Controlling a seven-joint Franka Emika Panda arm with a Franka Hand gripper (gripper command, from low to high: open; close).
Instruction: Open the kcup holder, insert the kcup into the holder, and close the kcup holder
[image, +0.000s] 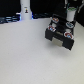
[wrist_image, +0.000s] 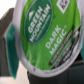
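The kcup (wrist_image: 46, 35) fills the wrist view: a green lid with a whitish rim and the print "Green Mountain Dark Magic". My gripper (wrist_image: 45, 44) is shut on it, a teal finger (wrist_image: 10, 39) pressing each side. In the exterior view the gripper (image: 70, 23) hangs right over the far right part of the black kcup holder (image: 60, 35), a boxy unit with pale marks on its front. From that view I cannot tell whether the holder stands open. The pod is too small there to make out clearly.
A white bottle-shaped object (image: 25, 10) stands at the back on the exterior view's left. The holder rests on a pale table (image: 25, 57) that reaches toward the front. Dark background clutter lines the far edge.
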